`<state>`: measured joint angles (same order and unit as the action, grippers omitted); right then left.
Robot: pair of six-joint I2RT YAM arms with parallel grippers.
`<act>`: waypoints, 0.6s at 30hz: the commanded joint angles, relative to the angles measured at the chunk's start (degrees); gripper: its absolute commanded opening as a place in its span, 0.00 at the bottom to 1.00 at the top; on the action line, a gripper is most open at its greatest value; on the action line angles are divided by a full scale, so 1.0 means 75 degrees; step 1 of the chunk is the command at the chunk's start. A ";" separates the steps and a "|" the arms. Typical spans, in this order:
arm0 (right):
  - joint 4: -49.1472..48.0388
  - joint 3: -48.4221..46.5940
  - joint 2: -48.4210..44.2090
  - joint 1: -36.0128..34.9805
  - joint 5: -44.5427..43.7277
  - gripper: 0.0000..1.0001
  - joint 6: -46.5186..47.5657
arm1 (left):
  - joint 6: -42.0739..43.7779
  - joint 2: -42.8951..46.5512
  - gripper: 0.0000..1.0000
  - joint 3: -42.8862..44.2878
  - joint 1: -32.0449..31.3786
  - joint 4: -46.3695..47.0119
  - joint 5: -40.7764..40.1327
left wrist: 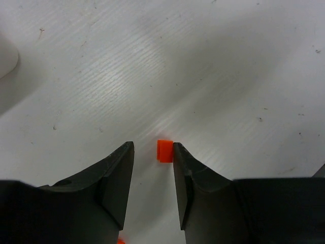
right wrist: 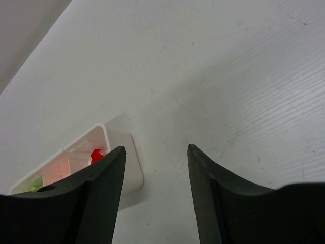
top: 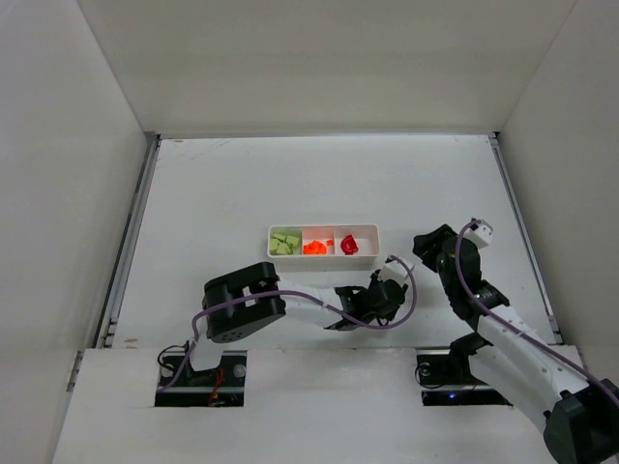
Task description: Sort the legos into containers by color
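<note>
The white tray holds pale green legos in its left compartment, orange legos in the middle and red legos in the right one. My left gripper is open and low over the table in front of the tray. A tiny orange lego lies between its fingertips, touching the right finger. A second orange bit shows at the bottom edge. In the top view the left gripper hides these bricks. My right gripper is open and empty, right of the tray; a red lego shows inside it.
White walls enclose the table on the left, back and right. Metal rails run along the side edges. The right arm reaches up from its base at the near right. The left arm lies across the table in front of the tray.
</note>
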<state>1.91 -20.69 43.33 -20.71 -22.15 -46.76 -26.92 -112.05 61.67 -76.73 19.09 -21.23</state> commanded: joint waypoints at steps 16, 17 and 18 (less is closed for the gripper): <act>-0.0841 0.0180 0.0281 -0.0045 0.0200 0.55 -0.0046 | -0.0009 0.1203 0.07 -0.0698 0.0264 0.0466 -0.0121; -0.0829 0.0157 0.0293 -0.0057 0.0223 0.55 -0.0035 | -0.0032 0.1391 0.07 -0.0815 0.0299 0.0466 -0.0134; -0.0852 0.0157 0.0293 -0.0068 0.0281 0.55 -0.0034 | -0.0090 0.1695 0.07 -0.1014 0.0369 0.0489 -0.0145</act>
<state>-0.93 -19.64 45.45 -20.73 -20.86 -46.76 -26.94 -107.00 56.18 -75.18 20.78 -20.25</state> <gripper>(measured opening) 0.552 0.101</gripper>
